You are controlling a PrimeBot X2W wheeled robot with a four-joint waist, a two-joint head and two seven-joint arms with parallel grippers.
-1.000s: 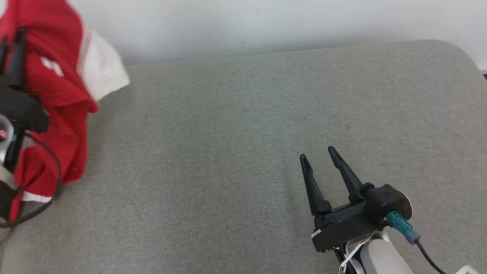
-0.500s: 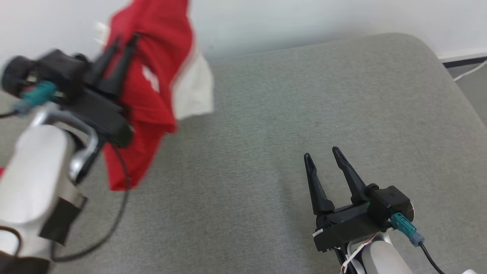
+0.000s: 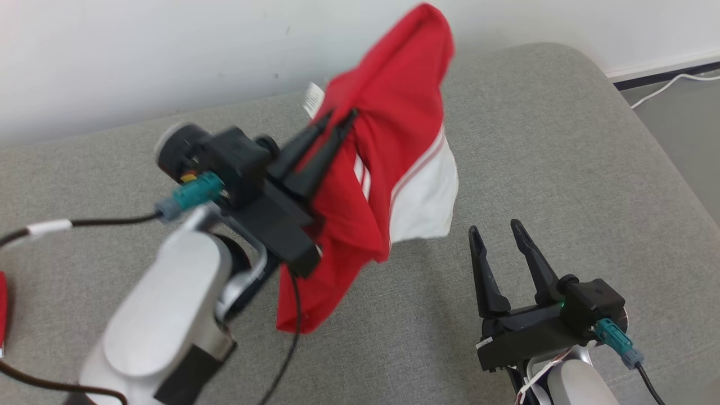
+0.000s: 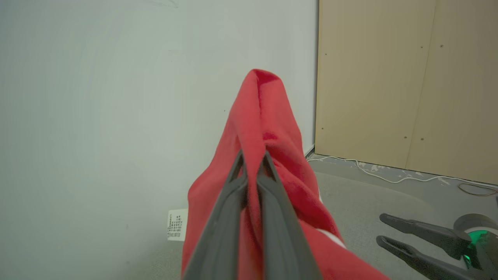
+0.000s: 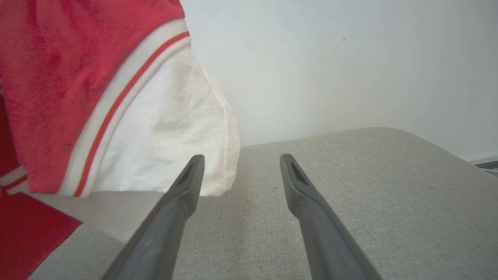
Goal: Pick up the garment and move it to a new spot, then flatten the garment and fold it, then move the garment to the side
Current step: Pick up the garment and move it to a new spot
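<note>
Left claw, clamped shut on a fold of the red-and-white garment, holds it aloft at twelve o'clock above the grey cushion, right claw open and empty at four o'clock; the step looks like the carry, with lowering and spreading likely next.

The print on the white tag beside the garment is too small for us to read. In the head view the left gripper covers part of the garment's left side. In the right wrist view the garment runs off the top and left edges. Far to the garment's left in the head view, a red scrap is cut by the edge; we cannot tell what it is.
</note>
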